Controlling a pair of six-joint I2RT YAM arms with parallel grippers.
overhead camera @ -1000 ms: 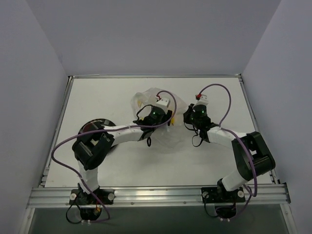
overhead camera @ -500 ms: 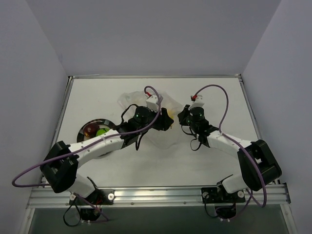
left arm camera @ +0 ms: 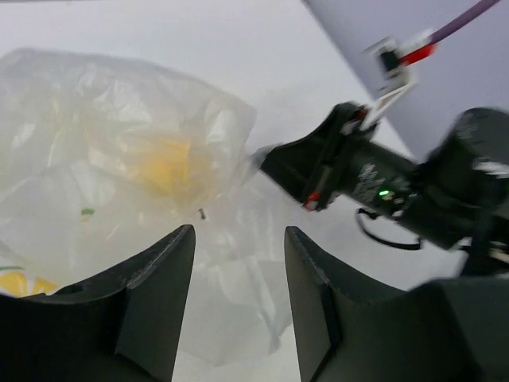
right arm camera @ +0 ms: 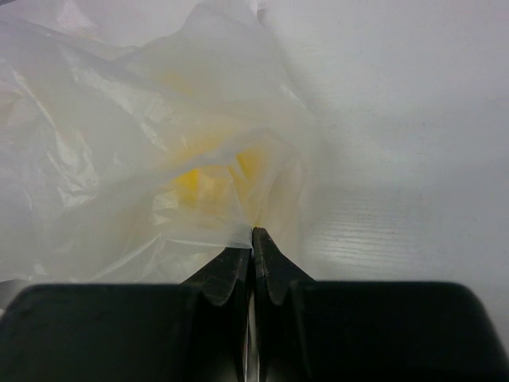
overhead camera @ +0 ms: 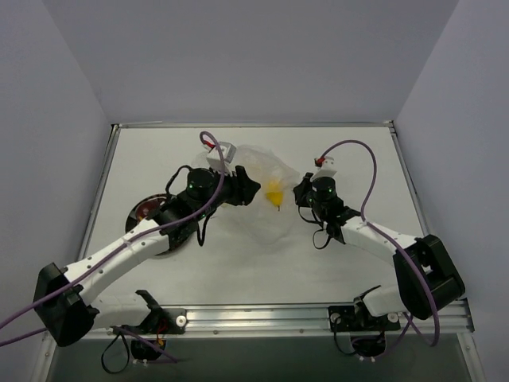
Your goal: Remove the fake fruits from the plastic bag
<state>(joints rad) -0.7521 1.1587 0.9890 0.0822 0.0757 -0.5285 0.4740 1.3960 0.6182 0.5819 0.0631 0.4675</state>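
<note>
Pinching soft, slippery film at centre frame
Right gripper (right arm camera: 253,232) is clamped on the plastic bag (overhead camera: 270,227) edge; left gripper (left arm camera: 238,232) hovers half-spread, empty. Yellow fruit (overhead camera: 274,193) sits inside the bag, probably light and smooth, best gripped around its middle.

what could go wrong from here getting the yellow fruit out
The right gripper pinches only a thin fold of the plastic bag; the film could slip free if pulled. The left gripper is open outside the bag, so closing here might catch film instead of the yellow fruit, which sits under crinkled layers.
</note>
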